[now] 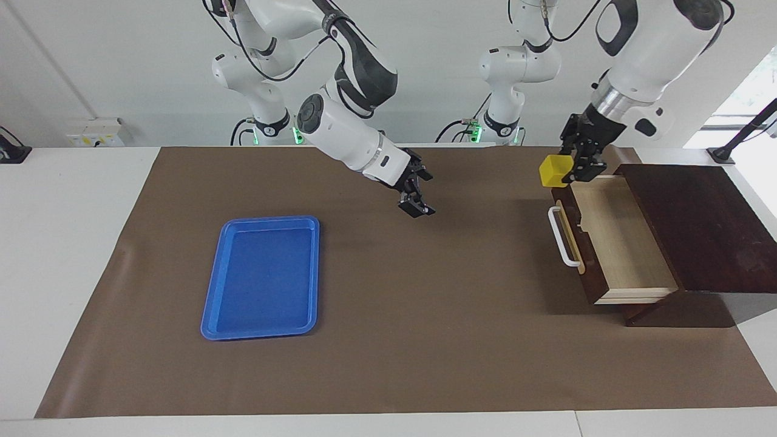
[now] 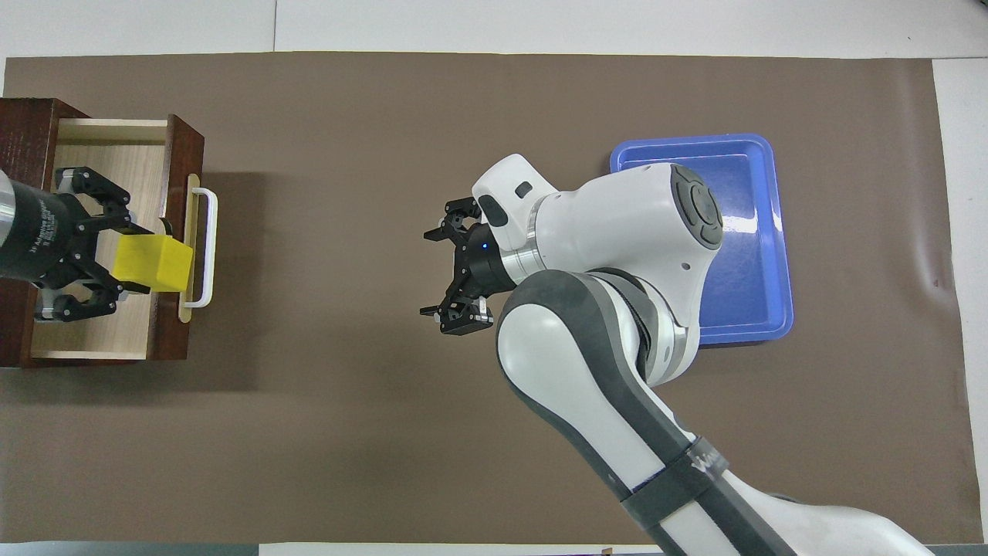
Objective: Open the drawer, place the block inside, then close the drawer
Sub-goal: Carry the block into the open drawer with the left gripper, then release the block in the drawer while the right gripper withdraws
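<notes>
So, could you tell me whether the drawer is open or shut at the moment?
Open. The drawer is pulled out of its dark box, its pale interior bare, the block held up in the left gripper over the drawer front.

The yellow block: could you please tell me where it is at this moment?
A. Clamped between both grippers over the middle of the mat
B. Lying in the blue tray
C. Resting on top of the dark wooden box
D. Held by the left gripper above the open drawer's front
D: the left gripper is shut on the yellow block, holding it up over the front of the open drawer, while the right gripper hangs open and empty over the mat.
</notes>
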